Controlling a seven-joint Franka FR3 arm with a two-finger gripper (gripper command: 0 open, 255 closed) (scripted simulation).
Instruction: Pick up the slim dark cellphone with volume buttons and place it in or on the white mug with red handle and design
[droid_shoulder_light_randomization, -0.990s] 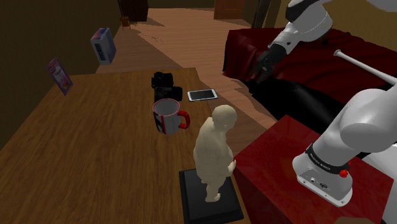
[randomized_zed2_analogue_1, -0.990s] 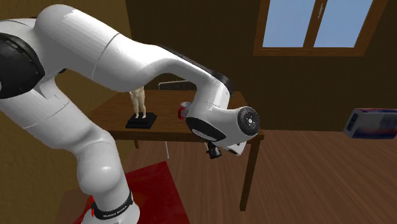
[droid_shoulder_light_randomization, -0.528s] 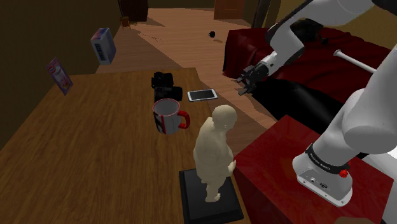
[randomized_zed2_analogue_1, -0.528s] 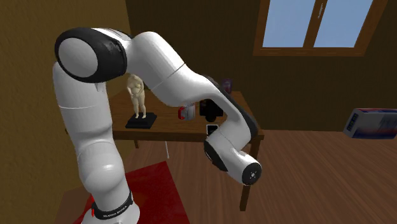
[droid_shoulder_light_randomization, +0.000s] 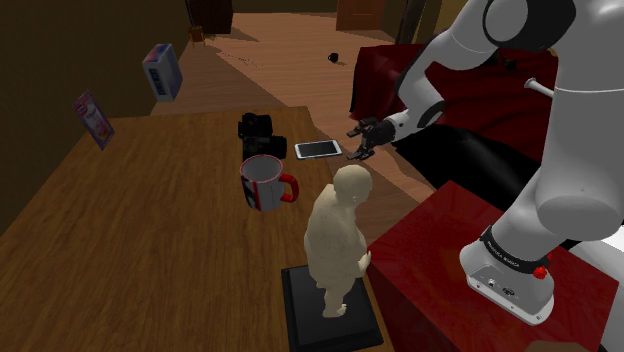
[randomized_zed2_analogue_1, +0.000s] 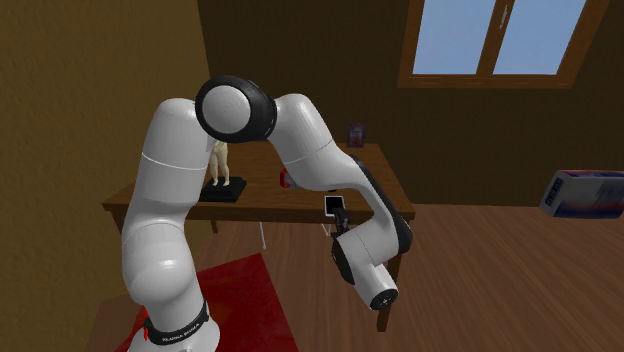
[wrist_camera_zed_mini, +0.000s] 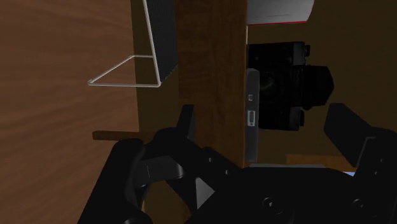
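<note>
The slim cellphone (droid_shoulder_light_randomization: 318, 149) lies flat, dark white-rimmed screen up, near the table edge on the shoulder view's right, beside a black camera (droid_shoulder_light_randomization: 262, 133). The white mug with red handle (droid_shoulder_light_randomization: 265, 183) stands upright just in front of them. My gripper (droid_shoulder_light_randomization: 360, 142) hangs open beyond that table edge, a short way to the right of the phone and pointing at it. In the wrist view the phone (wrist_camera_zed_mini: 251, 118) shows edge-on with its side buttons, ahead of the gripper (wrist_camera_zed_mini: 267, 127) and untouched. The camera (wrist_camera_zed_mini: 286, 89) and the mug (wrist_camera_zed_mini: 280, 11) lie behind it.
A tan figurine (droid_shoulder_light_randomization: 338, 240) on a black base stands near the table's front. Two small boxes (droid_shoulder_light_randomization: 161, 71) (droid_shoulder_light_randomization: 92, 118) sit at the far left. A dark red sofa (droid_shoulder_light_randomization: 470, 150) lies behind the arm. A wire-frame chair (wrist_camera_zed_mini: 149, 44) is below the table.
The arm has swung down and toward the table. The gripper has dropped from high over the sofa to table-edge height, close to the phone. The table objects have not moved.
</note>
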